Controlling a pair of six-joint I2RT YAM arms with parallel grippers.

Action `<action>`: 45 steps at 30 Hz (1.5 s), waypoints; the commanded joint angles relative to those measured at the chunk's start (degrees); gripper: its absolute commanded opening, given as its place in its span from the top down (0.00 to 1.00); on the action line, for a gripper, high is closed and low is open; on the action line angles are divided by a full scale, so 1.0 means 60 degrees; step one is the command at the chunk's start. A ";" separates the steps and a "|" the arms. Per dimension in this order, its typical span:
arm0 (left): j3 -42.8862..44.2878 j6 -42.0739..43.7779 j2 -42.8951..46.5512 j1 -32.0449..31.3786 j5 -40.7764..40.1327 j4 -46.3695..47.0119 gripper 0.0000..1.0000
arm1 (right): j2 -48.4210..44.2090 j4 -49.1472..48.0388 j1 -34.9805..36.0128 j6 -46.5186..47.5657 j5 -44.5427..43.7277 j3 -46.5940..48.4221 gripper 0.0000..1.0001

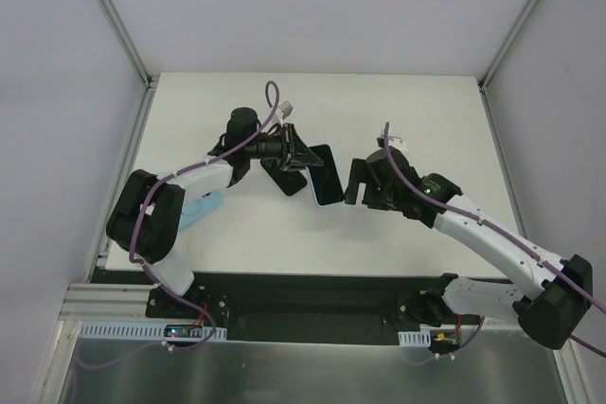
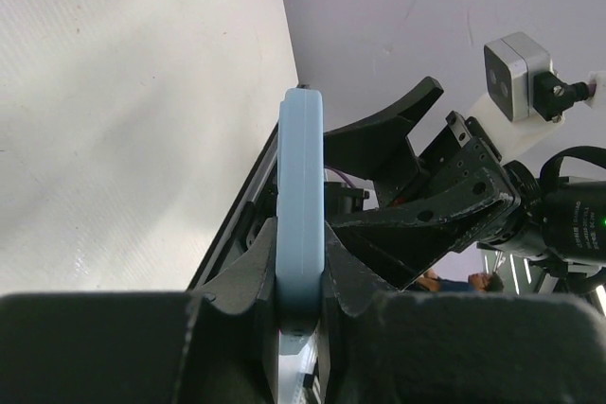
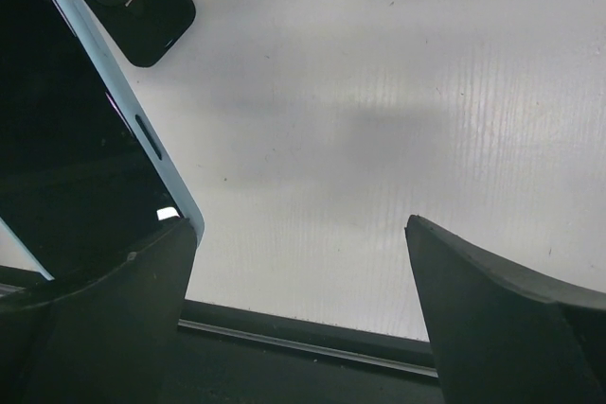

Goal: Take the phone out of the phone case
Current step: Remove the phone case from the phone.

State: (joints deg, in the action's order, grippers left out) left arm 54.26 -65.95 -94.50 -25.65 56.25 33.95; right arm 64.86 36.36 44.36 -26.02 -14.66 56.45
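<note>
One phone [image 1: 327,182] tight between the left jaws, right jaws wide beside it, black case [image 3: 142,11] flat nearby.

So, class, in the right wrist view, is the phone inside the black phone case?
No: the black phone case lies empty on the table, with the phone in its light blue case held above the table.

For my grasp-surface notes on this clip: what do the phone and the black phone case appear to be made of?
The phone: pale blue case around it, smooth and evenly matte, likely silicone or soft plastic; its glossy dark face suggests glass. The black phone case: dull finish, rounded corners and a faint ring mark, probably silicone or soft plastic; the look alone cannot settle it.
</note>
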 commanded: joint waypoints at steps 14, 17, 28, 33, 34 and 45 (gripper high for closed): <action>0.0230 -0.3420 0.1788 -0.0002 0.0162 0.3158 1.00 | 0.1187 -0.0977 0.0092 0.0074 0.0714 -0.0765 0.05; 0.0229 -0.3582 0.2096 -0.0002 -0.0043 0.3218 1.00 | 0.1319 -0.1123 0.0063 -0.0014 0.0860 -0.0838 0.05; 0.0376 -0.2995 0.2186 0.0114 0.0234 0.2235 1.00 | -0.0420 -0.3242 -0.0696 -0.0613 0.3257 -0.1802 0.25; 0.0449 -0.3480 0.2039 0.0378 0.0571 0.2734 1.00 | -0.1346 -0.5471 -0.2089 -0.1464 0.5531 -0.3020 0.38; 0.0492 -0.3567 0.2024 0.0436 0.0600 0.2749 1.00 | -0.1463 -0.5575 -0.2192 -0.1493 0.5693 -0.3108 0.38; 0.0449 -0.4652 0.1834 0.0481 0.0615 0.4110 1.00 | -0.1875 -0.8036 -0.2676 -0.2621 0.7159 -0.3607 0.58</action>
State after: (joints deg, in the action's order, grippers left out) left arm 52.95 -83.09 -87.74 -22.41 55.48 45.52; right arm 52.88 -8.84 29.23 -40.07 27.24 36.60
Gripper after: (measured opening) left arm 0.134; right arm 0.467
